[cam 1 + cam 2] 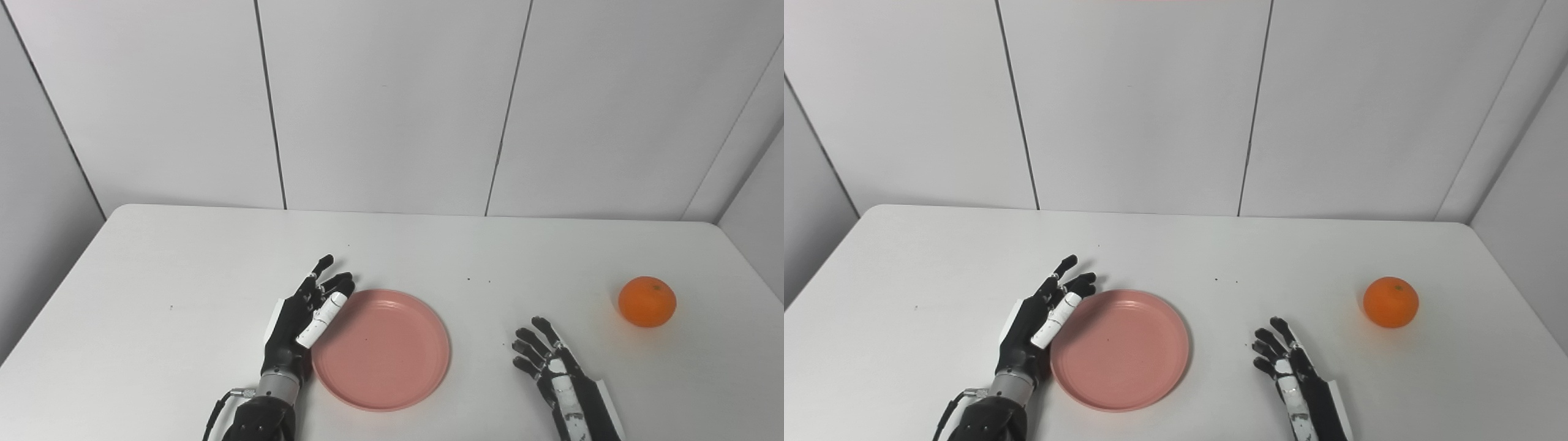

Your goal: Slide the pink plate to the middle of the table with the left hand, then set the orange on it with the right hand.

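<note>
With its fingers spread, the left hand (303, 318) touches the left rim of the pink plate (383, 349), so it should push sideways gently, while the orange (647, 301) waits far right of the plate.

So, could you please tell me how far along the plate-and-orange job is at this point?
The pink plate already sits about mid-table, empty. The left hand is open, fingers against the plate's left rim, so the slide looks finished or nearly so. The orange lies untouched near the table's right edge, and the right hand rests open between plate and orange. Left: grasp the orange and put it on the plate.
</note>
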Robot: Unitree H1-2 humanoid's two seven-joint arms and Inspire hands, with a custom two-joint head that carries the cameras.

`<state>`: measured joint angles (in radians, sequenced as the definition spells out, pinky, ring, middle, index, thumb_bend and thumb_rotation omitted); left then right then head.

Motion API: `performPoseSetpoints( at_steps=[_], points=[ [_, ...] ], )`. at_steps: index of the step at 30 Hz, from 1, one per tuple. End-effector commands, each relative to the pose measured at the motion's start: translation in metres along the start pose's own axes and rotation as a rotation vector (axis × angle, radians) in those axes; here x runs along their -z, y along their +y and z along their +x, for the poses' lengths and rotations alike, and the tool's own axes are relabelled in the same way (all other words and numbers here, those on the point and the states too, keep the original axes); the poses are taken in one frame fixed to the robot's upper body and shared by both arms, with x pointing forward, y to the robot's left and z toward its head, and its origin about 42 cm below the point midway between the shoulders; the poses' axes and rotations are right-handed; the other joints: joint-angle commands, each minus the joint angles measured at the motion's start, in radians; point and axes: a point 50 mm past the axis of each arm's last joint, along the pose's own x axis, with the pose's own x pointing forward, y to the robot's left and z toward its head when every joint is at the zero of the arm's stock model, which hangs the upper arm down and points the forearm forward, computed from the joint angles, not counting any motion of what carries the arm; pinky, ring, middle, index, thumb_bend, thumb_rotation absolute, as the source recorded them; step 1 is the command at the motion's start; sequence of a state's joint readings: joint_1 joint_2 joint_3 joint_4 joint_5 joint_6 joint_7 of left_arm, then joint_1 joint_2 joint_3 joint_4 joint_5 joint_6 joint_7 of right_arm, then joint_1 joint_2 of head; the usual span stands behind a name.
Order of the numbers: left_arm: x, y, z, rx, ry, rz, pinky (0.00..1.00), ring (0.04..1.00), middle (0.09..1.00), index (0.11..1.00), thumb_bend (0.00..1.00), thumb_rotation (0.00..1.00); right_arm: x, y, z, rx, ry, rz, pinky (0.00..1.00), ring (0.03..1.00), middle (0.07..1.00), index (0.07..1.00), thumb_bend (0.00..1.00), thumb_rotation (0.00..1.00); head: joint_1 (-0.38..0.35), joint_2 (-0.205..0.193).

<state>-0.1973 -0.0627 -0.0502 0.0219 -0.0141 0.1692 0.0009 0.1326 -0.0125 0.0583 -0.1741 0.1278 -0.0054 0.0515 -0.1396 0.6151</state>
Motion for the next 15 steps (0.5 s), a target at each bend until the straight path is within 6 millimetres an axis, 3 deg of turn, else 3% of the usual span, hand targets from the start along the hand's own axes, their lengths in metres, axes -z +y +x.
performPoseSetpoints(
  at_steps=[1,15],
  points=[
    [-0.014,-0.013,0.008,0.012,-0.07,0.008,0.72,0.769,0.786,0.874,1.0,0.62,0.015,0.015,-0.008,-0.037,0.091,0.034,0.84,0.845,0.848,0.902,0.92,0.86,0.001,-0.001],
    [-0.011,-0.028,0.02,0.017,-0.08,-0.012,0.71,0.743,0.746,0.921,1.0,0.62,0.011,0.024,-0.006,-0.039,0.086,0.032,0.84,0.846,0.85,0.903,0.92,0.87,-0.027,0.021]
  ],
)
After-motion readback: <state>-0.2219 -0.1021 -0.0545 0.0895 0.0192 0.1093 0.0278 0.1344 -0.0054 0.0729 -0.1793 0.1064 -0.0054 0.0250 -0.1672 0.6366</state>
